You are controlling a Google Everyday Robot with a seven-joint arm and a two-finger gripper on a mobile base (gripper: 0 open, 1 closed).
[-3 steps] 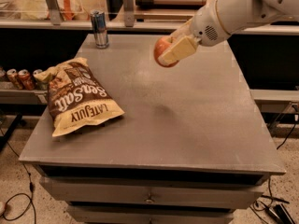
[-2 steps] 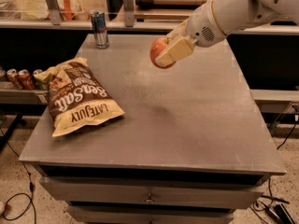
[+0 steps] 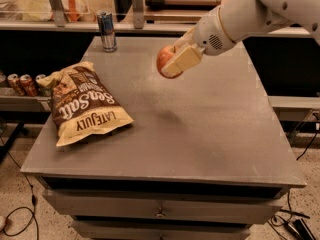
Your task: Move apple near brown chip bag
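Note:
The red-orange apple [image 3: 164, 59] is held in my gripper [image 3: 172, 62], which is shut on it and carries it in the air above the middle of the grey table [image 3: 210, 134]. A tan finger [image 3: 182, 60] covers the apple's right side. The brown chip bag [image 3: 84, 103] with white "Sea Salt" lettering lies flat on the table's left side, well to the left of and below the apple. The white arm reaches in from the upper right.
A slim silver-blue can [image 3: 106, 31] stands at the table's back left corner. Several soda cans [image 3: 22, 83] sit on a low shelf to the left. A counter with clutter runs behind the table. Drawers are below the table's front edge.
My gripper has carried the apple a little to the left, toward the bag's side of the table. The bag and can have not moved.

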